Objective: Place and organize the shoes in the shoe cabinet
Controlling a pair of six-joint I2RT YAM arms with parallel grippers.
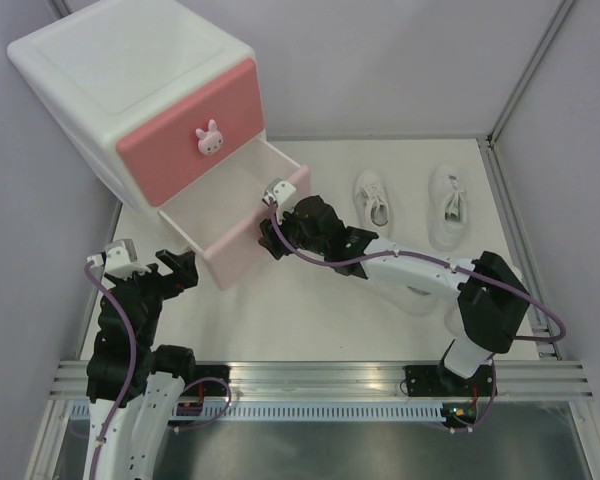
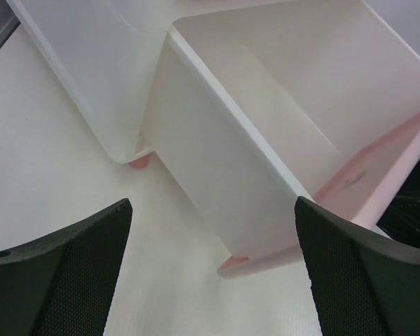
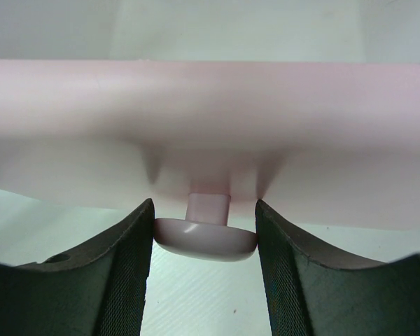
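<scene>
Pink knob (image 3: 205, 236), gripped by right end effector (image 3: 204, 225)

White shoes (image 1: 374, 200); white cabinet (image 1: 130, 60), darker pink upper front (image 1: 170, 150), paler lower front (image 1: 242, 255).

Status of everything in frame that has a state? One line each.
Upper drawer: closed.
Lower drawer: pulled open, empty where visible.
Right tool: shut on the lower drawer's knob.
Left tool: open, holding nothing, beside the lower drawer.
Shoe nearer drawer: upright on table, outside cabinet.
Farther shoe: same.

Overhead view, two close wrist views, lower drawer (image 1: 228, 205) common
</scene>
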